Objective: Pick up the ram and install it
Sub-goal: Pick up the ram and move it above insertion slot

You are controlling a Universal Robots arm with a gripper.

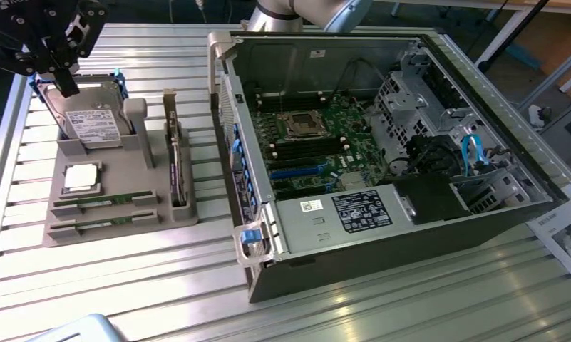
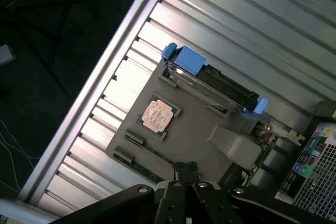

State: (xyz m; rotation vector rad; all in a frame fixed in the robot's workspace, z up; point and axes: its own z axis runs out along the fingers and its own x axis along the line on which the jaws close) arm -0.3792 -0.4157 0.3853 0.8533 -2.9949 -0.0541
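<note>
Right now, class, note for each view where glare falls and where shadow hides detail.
Exterior view: glare streaks the slatted table near the grey parts holder; the computer case interior sits shaded. Wrist view: the slatted table flares white beside the processor chip; the floor beyond is dark.

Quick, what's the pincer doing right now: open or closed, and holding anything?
Pincer: closed, holding nothing; the ram lies in the grey tray.

Hard drive [image 1: 93, 122] and processor [image 1: 80, 177] on grey holder [image 1: 123, 178] — open computer case [image 1: 295, 57] beside.
</note>
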